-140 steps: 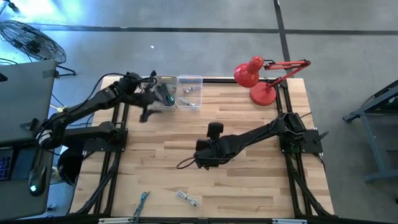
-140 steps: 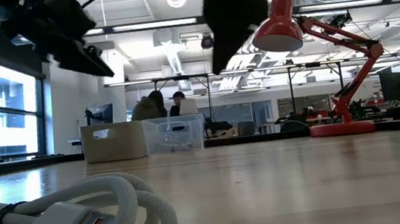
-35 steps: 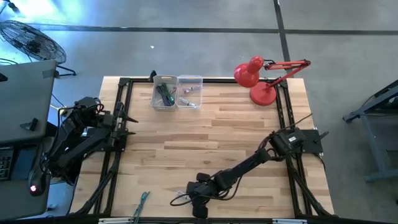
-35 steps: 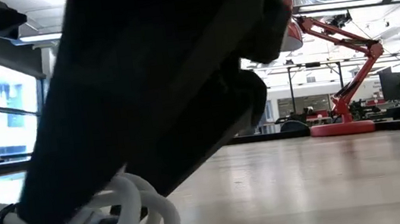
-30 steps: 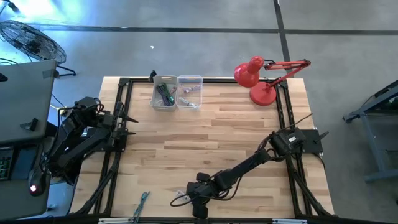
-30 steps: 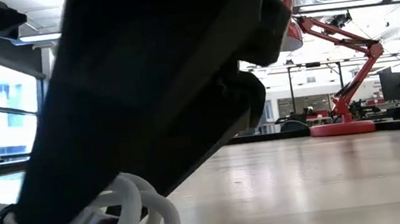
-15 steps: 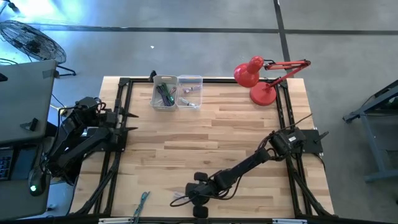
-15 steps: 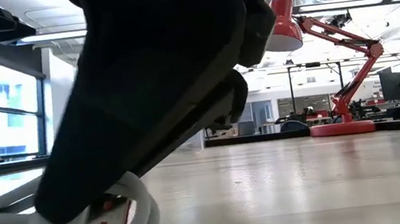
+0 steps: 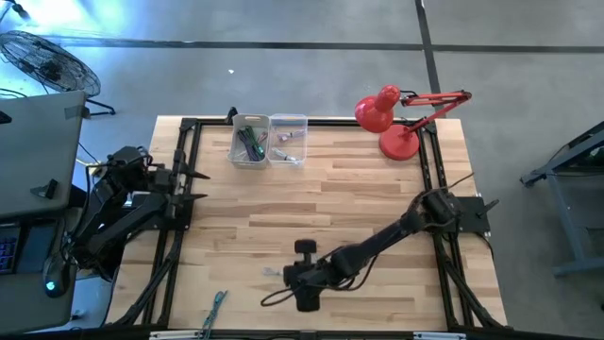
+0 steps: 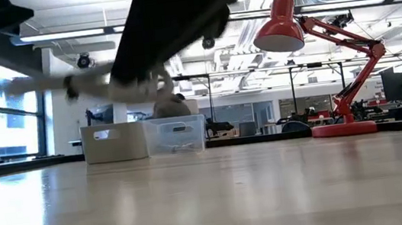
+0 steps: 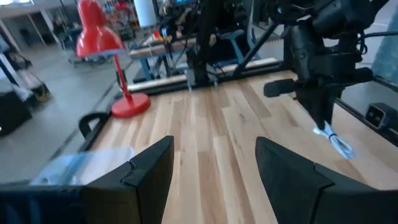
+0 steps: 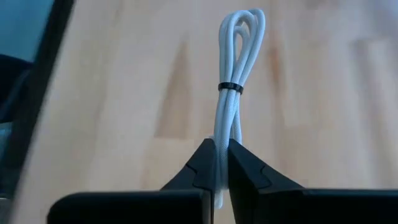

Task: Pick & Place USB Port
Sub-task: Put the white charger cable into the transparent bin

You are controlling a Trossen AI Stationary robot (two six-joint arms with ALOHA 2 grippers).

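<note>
The USB cable (image 12: 239, 56) is a white coiled bundle bound by a black tie. It hangs in the air over the near middle of the table (image 9: 377, 189), with my right gripper (image 12: 221, 146) shut on it. In the low view the cable (image 10: 94, 83) is well above the wood, and in the high view the cable (image 9: 274, 273) shows just left of my right gripper (image 9: 293, 276). My left gripper (image 11: 214, 149) waits open at the table's left edge and holds nothing; it also shows in the high view as my left gripper (image 9: 196, 184). My right gripper pinches the bundled strands (image 12: 219, 132) between its two fingers, at the end of the coil away from the loops. The fingers lie along the bundle, which runs on past their tips. The cable is lifted clear of the table.
Two small bins stand at the far edge: a grey one (image 9: 249, 142) and a clear one (image 9: 288, 140). A red desk lamp (image 9: 394, 118) stands at the far right corner. A small bluish item (image 9: 217, 306) lies by the near edge. Bare wood lies between.
My right gripper has gone up and a little toward the far edge, taking the white cable with it. The cable lay on the wood by the near edge a second ago, then its plug end came up, and now the whole bundle hangs clear of the table.
</note>
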